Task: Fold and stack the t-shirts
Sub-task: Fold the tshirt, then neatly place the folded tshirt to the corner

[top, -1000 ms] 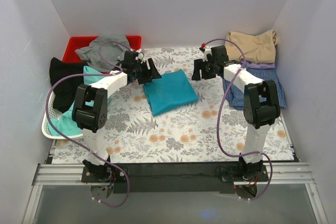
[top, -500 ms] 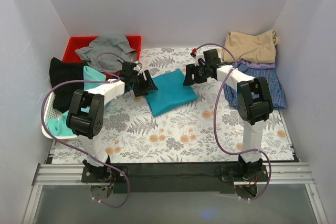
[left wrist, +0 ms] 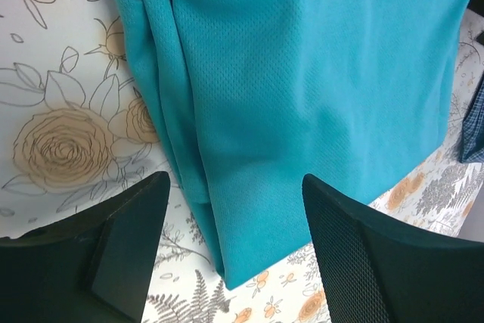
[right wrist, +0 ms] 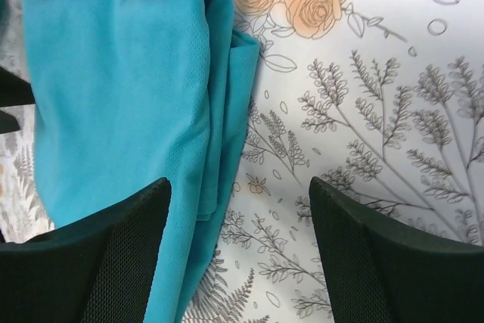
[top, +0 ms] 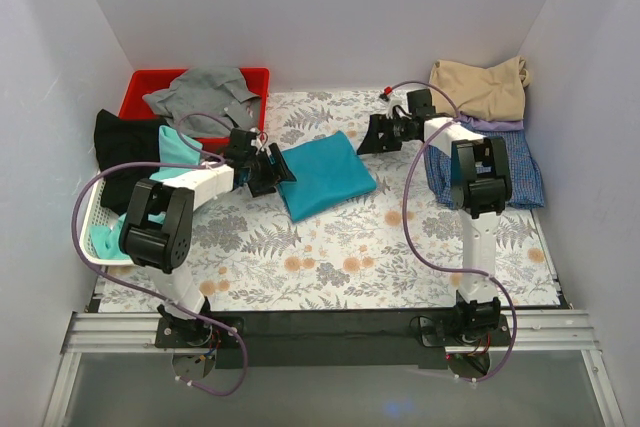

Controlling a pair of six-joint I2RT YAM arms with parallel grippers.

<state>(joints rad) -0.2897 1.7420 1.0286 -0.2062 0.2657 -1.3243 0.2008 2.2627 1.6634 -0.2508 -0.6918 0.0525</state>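
Observation:
A teal-blue t-shirt (top: pixel 325 174) lies folded in a rough rectangle on the flower-patterned table. It also shows in the left wrist view (left wrist: pixel 302 88) and the right wrist view (right wrist: pixel 128 104). My left gripper (top: pixel 275 169) is open and empty just left of it, its jaws standing over the near left edge (left wrist: pixel 234 240). My right gripper (top: pixel 372 137) is open and empty beside the far right corner (right wrist: pixel 240 243). A tan shirt (top: pixel 480 85) lies on a blue-purple checked one (top: pixel 525 172) at the right. Black (top: pixel 122 152) and mint-green (top: pixel 175 147) shirts lie at the left.
A red bin (top: pixel 140 87) holding a grey shirt (top: pixel 205 92) stands at the back left. A white basket (top: pixel 92 237) holds the mint-green cloth at the left edge. White walls close in the back and both sides.
My left gripper has moved down and left along the teal shirt's left edge. My right gripper came in toward the shirt, then drew back to the right.

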